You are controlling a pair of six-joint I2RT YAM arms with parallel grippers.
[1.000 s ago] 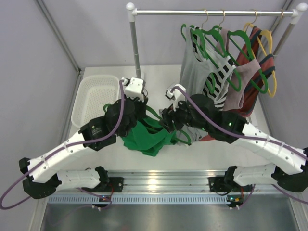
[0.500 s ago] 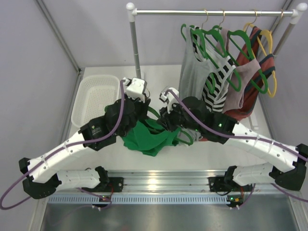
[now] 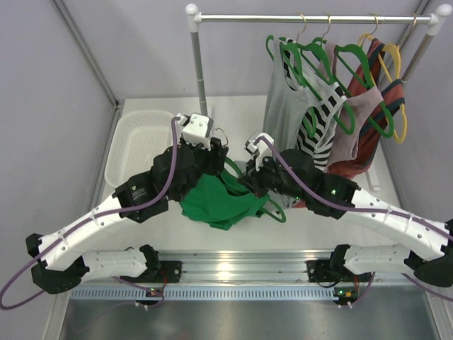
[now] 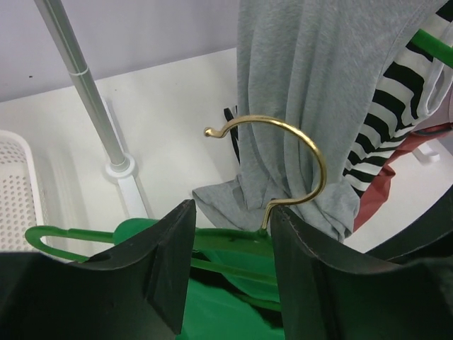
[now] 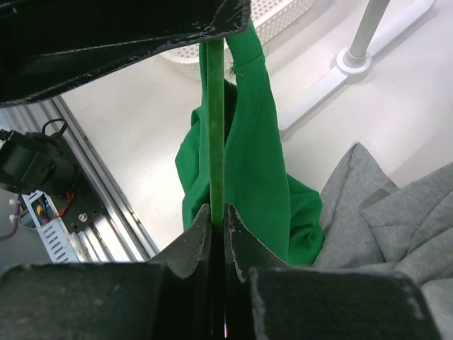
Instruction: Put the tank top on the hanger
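The bright green tank top point(image 3: 218, 204) hangs bunched between the two arms, partly draped on the green hanger point(image 3: 277, 211). My right gripper point(image 5: 219, 212) is shut on a thin green bar of the hanger point(image 5: 216, 120), with the tank top point(image 5: 265, 170) hanging beside it. My left gripper point(image 4: 230, 212) stands open just in front of the hanger's gold hook point(image 4: 311, 159), its fingers point(image 4: 166, 262) on either side of the hanger's neck and not pressing on it. Green hanger bars point(image 4: 219, 270) and fabric lie below the jaws.
A rail with a vertical pole point(image 3: 200, 64) carries the grey tank top point(image 4: 297, 85), a striped top point(image 3: 318, 124), more garments and green and yellow hangers point(image 3: 393, 71). A white basket point(image 3: 141, 142) sits at the back left.
My left gripper has opened and let go of the hanger near its hook. My right gripper has closed on the hanger's green bar and shifted slightly down.
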